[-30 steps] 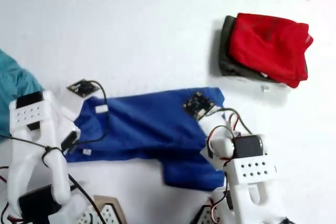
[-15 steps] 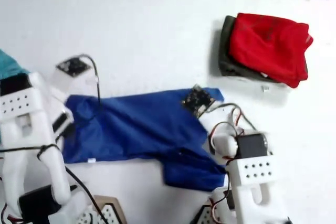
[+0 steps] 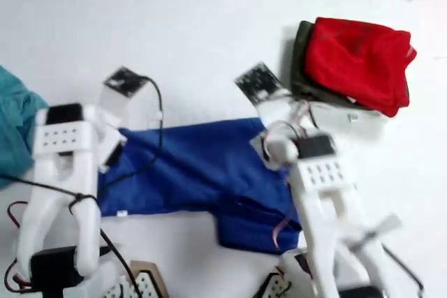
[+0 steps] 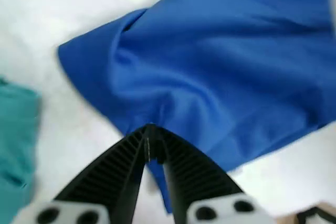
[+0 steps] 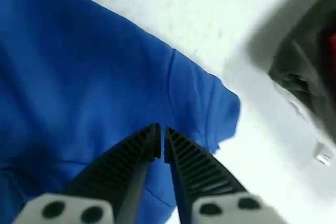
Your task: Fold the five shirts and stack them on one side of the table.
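A blue shirt (image 3: 195, 169) lies spread across the middle of the white table (image 3: 174, 33), with one part hanging toward the near edge. My left gripper (image 3: 112, 150) is at the shirt's left end, shut and empty above the blue shirt (image 4: 210, 66), which lies loose beneath it (image 4: 150, 139). At the shirt's far right corner, my right gripper (image 3: 270, 146) is shut and empty above the blue shirt (image 5: 79, 77); in the right wrist view the gripper (image 5: 161, 141) hovers above the cloth. A folded red shirt (image 3: 356, 61) sits on a folded dark shirt (image 3: 302, 82) at the far right.
A crumpled teal shirt (image 3: 14, 130) lies at the left edge, close to the left arm, and the teal shirt (image 4: 16, 129) shows beside the blue cloth. The dark shirt (image 5: 304, 72) is just beyond the right gripper. Arm bases stand at the near edge.
The right gripper moved toward the far side of the table, while the blue shirt's top edge stayed in place. The right arm swung up nearer the folded stack; the left arm shifted right.
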{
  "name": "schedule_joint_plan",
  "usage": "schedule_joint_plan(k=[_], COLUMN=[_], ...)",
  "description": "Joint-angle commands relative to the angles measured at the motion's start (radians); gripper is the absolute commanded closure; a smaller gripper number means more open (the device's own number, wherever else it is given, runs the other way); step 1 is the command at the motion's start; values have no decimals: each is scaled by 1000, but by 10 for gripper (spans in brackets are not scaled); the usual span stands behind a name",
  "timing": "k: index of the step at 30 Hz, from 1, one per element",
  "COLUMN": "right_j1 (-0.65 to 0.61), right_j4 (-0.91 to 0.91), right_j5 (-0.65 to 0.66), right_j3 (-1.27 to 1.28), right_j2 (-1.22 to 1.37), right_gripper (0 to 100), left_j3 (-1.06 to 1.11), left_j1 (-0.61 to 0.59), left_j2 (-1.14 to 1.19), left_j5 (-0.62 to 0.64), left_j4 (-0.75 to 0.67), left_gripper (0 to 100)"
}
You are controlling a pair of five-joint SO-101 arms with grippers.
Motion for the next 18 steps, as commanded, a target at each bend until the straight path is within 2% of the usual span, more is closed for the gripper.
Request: schedule_joint_plan(k=[1,7,12,18], right_j1=[-21,19,54,97], right_j4=[-28,-30,-28,-25], right_j5=[-8,-94,-91,-91], right_j3=[-141,-327,-453,-638], right_j2=[228,510,694,885], right_gripper=[980,980,980,980], left_j3=[74,64,-117,-349], left_j1=[5,-43,-81,-172], left_j2=[-23,87,353,589], left_j5=[12,11,18,9], left_j4=[-115,-190,-180,-89], left_gripper=[973,973,973,973])
